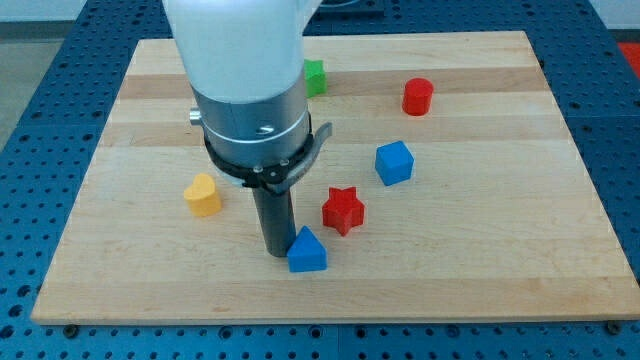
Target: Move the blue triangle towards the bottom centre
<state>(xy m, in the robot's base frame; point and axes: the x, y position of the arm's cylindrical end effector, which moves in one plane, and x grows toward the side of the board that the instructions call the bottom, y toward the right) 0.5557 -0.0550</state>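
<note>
Step in hand, as judged: the push on the blue triangle (pixel 307 251) is under way, the block lying already in the near part of the surface (pixel 520 250), slightly left of the centre line. The next move calls for a short push toward the near edge with a slight rightward bias, contact kept behind the block so it does not slip off sideways.

End effector: a straight dark rod with no jaws, so nothing spreads, presses together or pinches. My tip (pixel 277 254) stands on the surface at the triangle's left side, apparently touching or just beside it. From this side a push would drive the block right rather than nearer; repositioning to the block's far side is judged necessary for a nearer placement.

Other items noted:
- red star (pixel 343 210), just beyond the triangle to the right, near but apart.
- blue cube (pixel 394 162), further off to the right.
- red cylinder (pixel 417 96), far right.
- green block (pixel 315 77), far, partly hidden by the arm; shape not determined.
- yellow heart-like block (pixel 202 194), left of the rod.

Risk: the red star sits close to any approach from the far side.
</note>
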